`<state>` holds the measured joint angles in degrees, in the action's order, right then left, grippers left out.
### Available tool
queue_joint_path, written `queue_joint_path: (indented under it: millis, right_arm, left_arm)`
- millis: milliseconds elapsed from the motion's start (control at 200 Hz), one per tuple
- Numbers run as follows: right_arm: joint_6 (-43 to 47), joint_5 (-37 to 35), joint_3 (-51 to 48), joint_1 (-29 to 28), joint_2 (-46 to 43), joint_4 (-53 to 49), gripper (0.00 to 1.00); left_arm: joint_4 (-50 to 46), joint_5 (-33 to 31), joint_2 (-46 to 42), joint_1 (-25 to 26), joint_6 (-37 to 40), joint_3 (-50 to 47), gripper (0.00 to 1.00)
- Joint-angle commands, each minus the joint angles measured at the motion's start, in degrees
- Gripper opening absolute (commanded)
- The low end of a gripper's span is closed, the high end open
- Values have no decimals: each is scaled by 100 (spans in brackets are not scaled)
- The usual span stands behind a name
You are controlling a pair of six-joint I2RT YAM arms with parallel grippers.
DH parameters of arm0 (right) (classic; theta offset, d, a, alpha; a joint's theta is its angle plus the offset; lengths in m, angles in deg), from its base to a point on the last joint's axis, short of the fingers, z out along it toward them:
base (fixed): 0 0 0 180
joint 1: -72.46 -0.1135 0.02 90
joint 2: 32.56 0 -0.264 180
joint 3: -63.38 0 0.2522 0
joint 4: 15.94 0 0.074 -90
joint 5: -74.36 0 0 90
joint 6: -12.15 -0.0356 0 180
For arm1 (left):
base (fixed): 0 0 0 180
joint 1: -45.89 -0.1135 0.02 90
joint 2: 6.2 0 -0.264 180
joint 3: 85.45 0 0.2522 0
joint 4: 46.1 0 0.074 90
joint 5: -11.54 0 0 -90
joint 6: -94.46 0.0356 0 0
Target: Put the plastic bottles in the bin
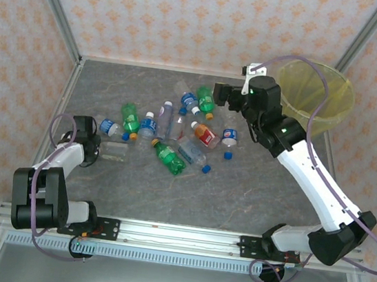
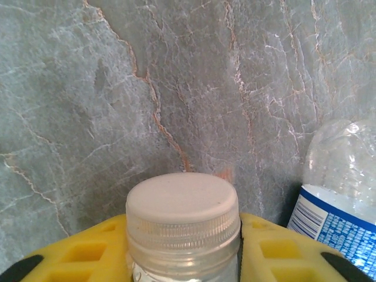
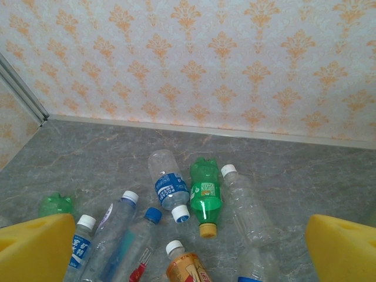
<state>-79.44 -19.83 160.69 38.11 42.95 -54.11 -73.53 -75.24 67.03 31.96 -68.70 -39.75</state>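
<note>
Several plastic bottles (image 1: 168, 156) lie scattered mid-table, clear or green. At the left, my left gripper (image 1: 93, 145) is low on the table, shut on a clear bottle (image 1: 115, 151). In the left wrist view its yellow fingers (image 2: 88, 254) press both sides of the neck under the white cap (image 2: 183, 205). My right gripper (image 1: 221, 93) hangs open above the far bottles, beside the bin (image 1: 319, 96) with its yellow bag. Below its spread pads (image 3: 35, 247) lie a blue-labelled clear bottle (image 3: 167, 185), a green bottle (image 3: 205, 194) and a plain clear one (image 3: 247, 205).
A blue-capped bottle lies near the right of the pile. Another blue-labelled bottle (image 2: 338, 202) lies just behind the held one. Patterned walls close the table at the back and sides; a metal rail (image 1: 176, 235) runs along the near edge.
</note>
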Motion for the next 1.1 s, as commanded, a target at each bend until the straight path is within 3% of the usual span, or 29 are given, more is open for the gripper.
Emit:
queue_joint_path:
  millis: [0,410,601,741,1096]
  right_arm:
    - [-11,-168,-56,-16,-132,138,100]
    - [-267,527,26,-18,187,626,100]
    - [-367,1577,-238,-12,71,1244,100]
    - [-404,2632,-464,-13,74,1584,100]
    - [-857,4069,-708,-57,396,1693,93]
  left_arm:
    - [-163,-41,-234,-47,202,267,35]
    - [-81,186,-1136,204,502,842,30]
    - [31,-190,-1219,975,963,1452,31]
    - [417,-60,-1056,1511,1445,1877,31]
    - [1367,196,-509,2798,3041,3004,31]
